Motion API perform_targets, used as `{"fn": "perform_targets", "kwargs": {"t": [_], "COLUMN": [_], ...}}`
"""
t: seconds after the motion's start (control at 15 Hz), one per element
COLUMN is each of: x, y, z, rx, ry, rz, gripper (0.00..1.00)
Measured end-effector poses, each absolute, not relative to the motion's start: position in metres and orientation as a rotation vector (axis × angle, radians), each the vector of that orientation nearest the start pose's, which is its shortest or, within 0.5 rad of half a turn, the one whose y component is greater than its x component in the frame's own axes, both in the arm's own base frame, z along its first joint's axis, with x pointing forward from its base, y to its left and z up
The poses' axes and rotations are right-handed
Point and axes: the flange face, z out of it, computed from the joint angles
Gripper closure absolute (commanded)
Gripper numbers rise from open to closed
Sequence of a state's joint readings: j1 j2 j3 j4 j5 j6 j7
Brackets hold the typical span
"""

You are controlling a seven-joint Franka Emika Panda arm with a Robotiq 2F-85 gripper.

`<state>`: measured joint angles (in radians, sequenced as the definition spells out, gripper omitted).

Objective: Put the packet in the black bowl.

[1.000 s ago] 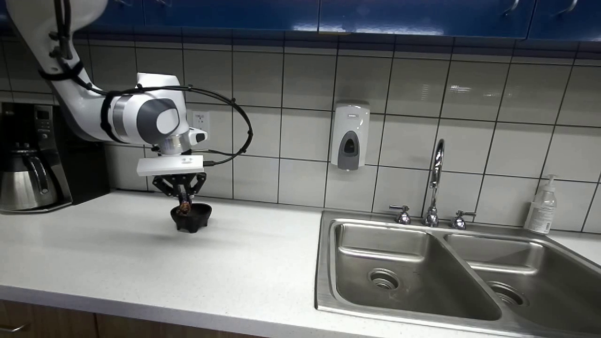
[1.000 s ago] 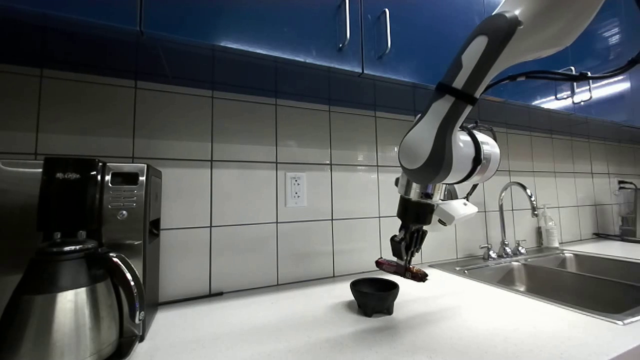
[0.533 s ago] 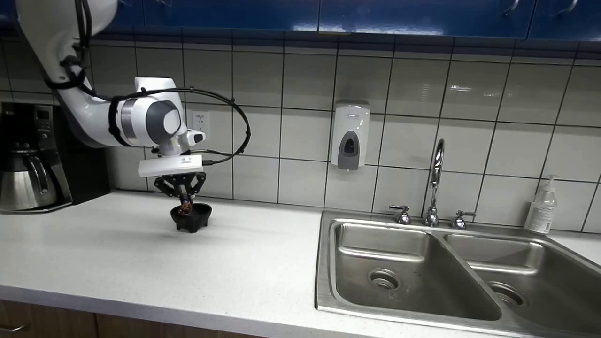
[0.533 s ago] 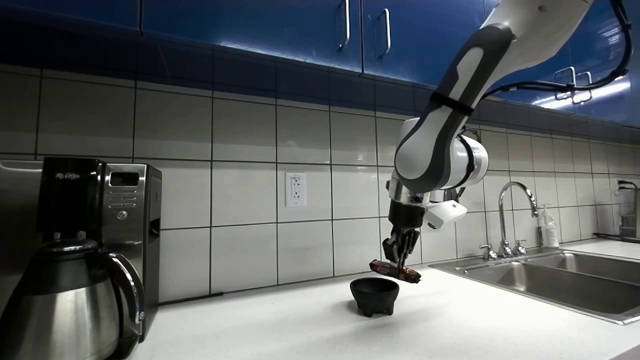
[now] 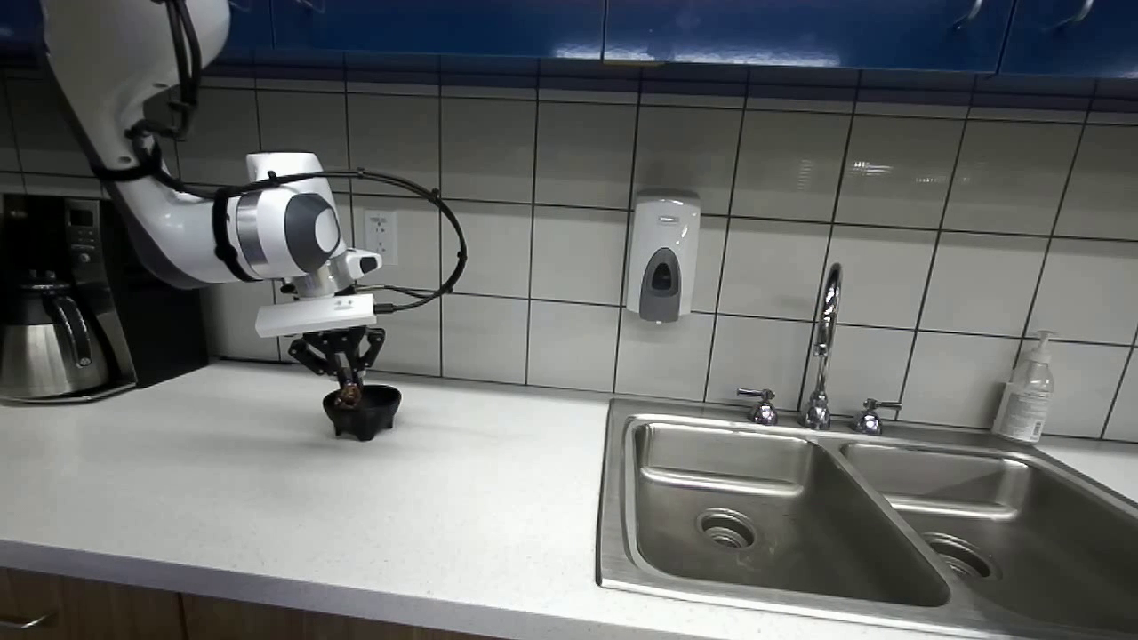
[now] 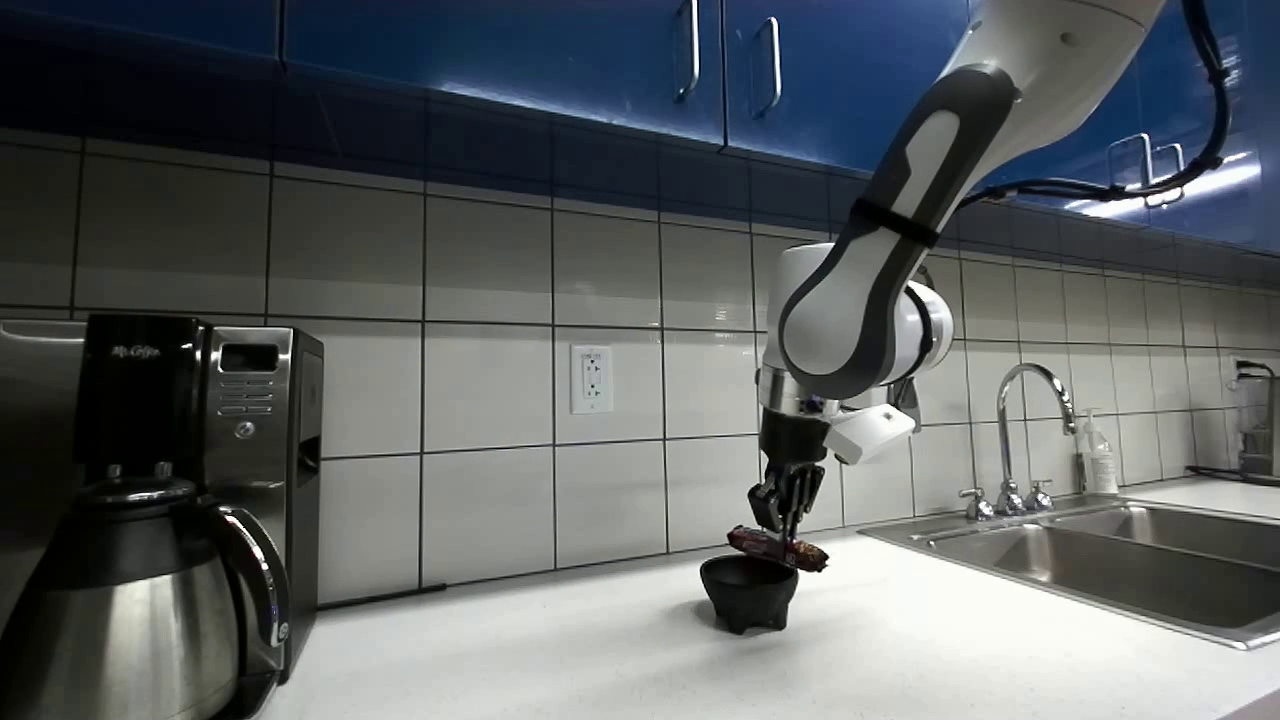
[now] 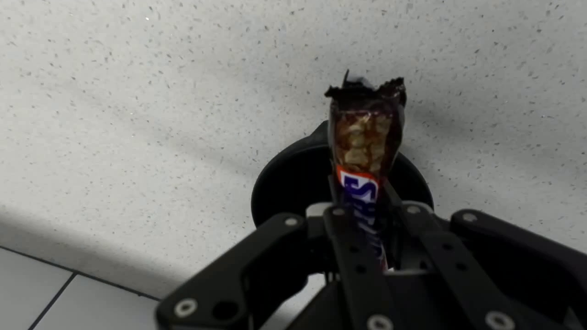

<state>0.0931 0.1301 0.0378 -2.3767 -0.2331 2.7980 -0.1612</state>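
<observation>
The packet is a dark red-brown chocolate bar wrapper [image 7: 365, 142] with a white and blue label, seen in the wrist view. My gripper [image 7: 362, 192] is shut on it near its middle. In an exterior view the packet [image 6: 752, 542] lies nearly level, tilted slightly, just above the rim of the black bowl [image 6: 748, 602], with one end past the rim. In an exterior view the gripper [image 5: 350, 380] and the packet's near end [image 5: 348, 396] line up with the black bowl [image 5: 366, 416]. In the wrist view the black bowl [image 7: 286, 190] is behind and below the packet.
A coffee machine [image 6: 265, 420] with a steel carafe [image 6: 130, 610] stands on the white counter [image 6: 520, 660]. A steel sink [image 5: 613, 533] with a faucet [image 5: 829, 329] is set in the counter. A tiled wall [image 6: 490, 380] runs behind.
In an exterior view, the arm has moved left and slightly down, bringing the held packet a little further over the bowl. The bowl has not moved.
</observation>
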Motion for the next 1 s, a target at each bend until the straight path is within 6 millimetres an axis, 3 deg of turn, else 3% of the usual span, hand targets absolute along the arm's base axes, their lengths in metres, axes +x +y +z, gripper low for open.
{"fn": "perform_targets", "kwargs": {"t": [0.33,0.4,0.47,1.0], "x": [0.536,0.537,0.538,0.556], "y": [0.086,0.087,0.088,0.087], "z": [0.29,0.289,0.288,0.286], "rx": [-3.142,-3.144,-3.147,-3.159], "ry": [-0.77,-0.764,-0.754,-0.719], "rz": [-0.427,-0.421,-0.415,-0.415], "gripper": [0.96,0.57,0.56,0.01]}}
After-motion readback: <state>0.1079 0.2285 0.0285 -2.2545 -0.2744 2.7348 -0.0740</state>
